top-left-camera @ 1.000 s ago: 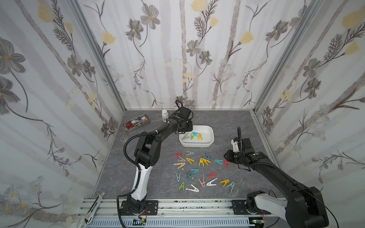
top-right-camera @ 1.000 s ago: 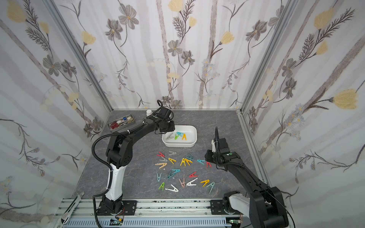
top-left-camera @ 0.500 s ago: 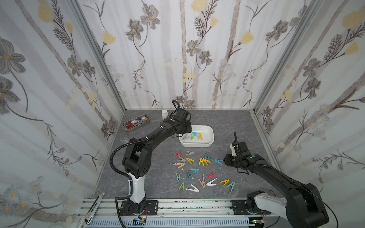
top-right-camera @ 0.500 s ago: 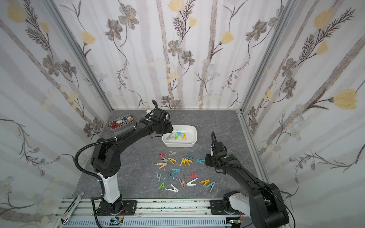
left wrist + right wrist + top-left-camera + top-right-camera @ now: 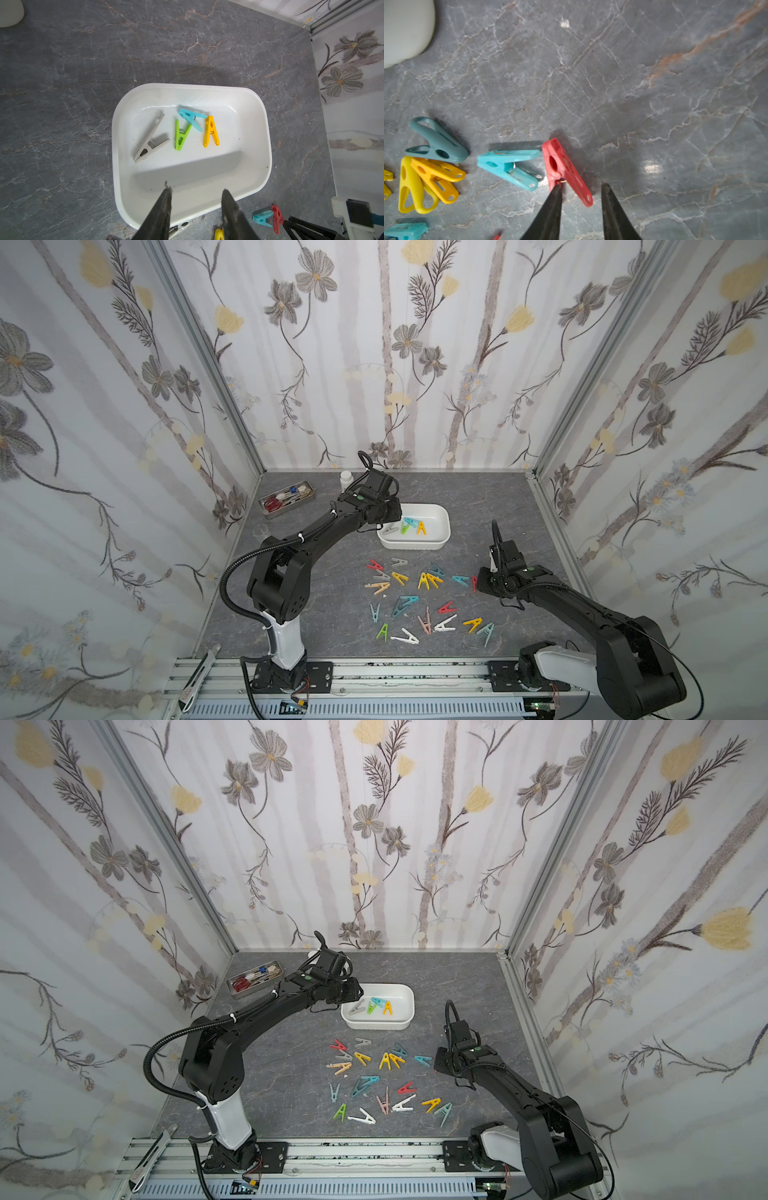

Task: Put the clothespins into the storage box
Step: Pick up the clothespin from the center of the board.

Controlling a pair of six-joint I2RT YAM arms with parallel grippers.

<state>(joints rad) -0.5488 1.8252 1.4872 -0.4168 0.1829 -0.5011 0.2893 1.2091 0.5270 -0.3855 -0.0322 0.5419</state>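
**Four clothespins in box, right hand down at a red one**

Left hand (image 5: 196,189): hovering over the edge of the box (image 5: 268,135). Fingers well apart, nothing between them, so it carries nothing.

The box sits on the counter (image 5: 654,83), toward the back wall. Inside it are a grey clothespin (image 5: 149,141), a green one (image 5: 181,135), a light blue one (image 5: 191,118) and a yellow one (image 5: 211,132), all lying flat. The light blue one overlaps a leg tip of the green one. The yellow one is just beside it.

Right hand (image 5: 581,184): low over the counter, fingers apart, not clamped on anything. One fingertip (image 5: 557,188) touches the red clothespin (image 5: 564,170) at its spring. One leg of that clothespin runs slantwise into the gap between the fingers. A second light blue clothespin (image 5: 508,166) lies just beside the red one, tips touching or nearly so. Past it are a dark teal one (image 5: 438,143) and a yellow pair (image 5: 429,178), stacked together.

In both top views the remaining clothespins (image 5: 405,603) lie loose in a cluster in front of the box, between the two arms. A metal tray (image 5: 286,499) and a white bottle (image 5: 345,479) stand at the far left, well apart from the cluster.
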